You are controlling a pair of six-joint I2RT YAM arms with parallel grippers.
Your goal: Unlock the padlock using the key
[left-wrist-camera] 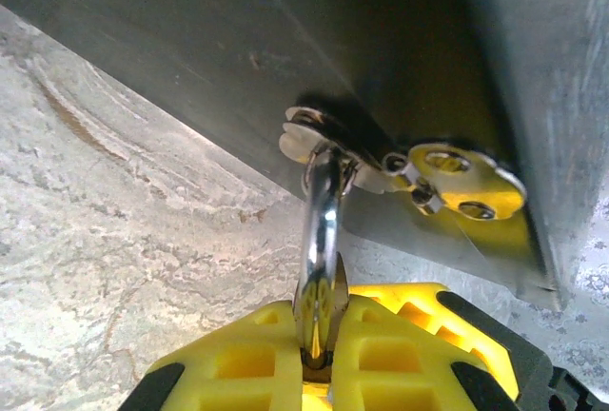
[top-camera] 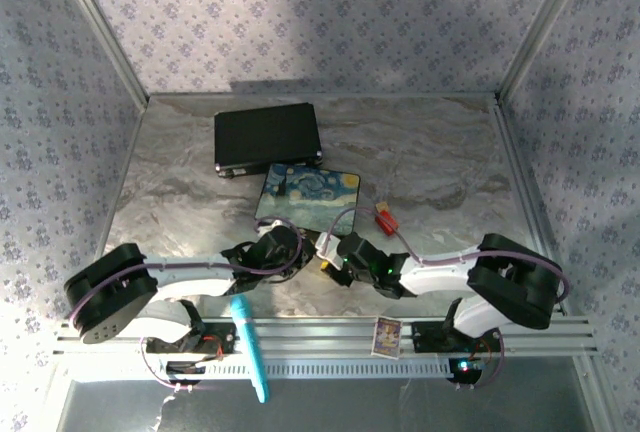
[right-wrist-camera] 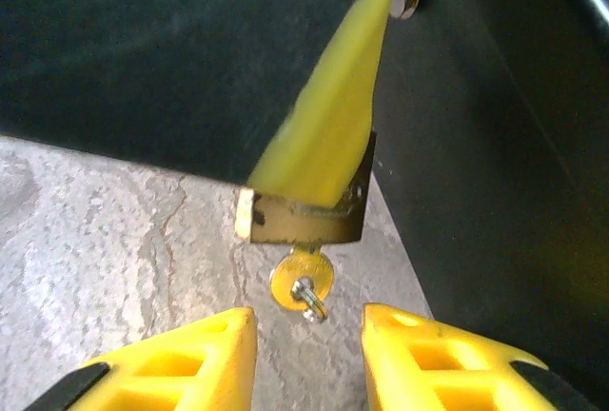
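Marble table point(top-camera: 430, 152): left jaws clamped on the padlock point(right-wrist-camera: 285, 225) at the closed painted box point(top-camera: 310, 192); right jaws apart nearby.

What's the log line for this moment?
left pincer: shut on padlock | right pincer: open, straddling metal key under padlock | red key: lying on table

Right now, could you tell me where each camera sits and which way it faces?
Top external: above and behind the bases, looking down at the table; left arm and right arm show.
Left wrist: on the left arm, facing the padlock, its body pinched in the left jaws.
Right wrist: on the right arm, facing the brass padlock beyond the open right jaws.
Shared: both wrists see the padlock.
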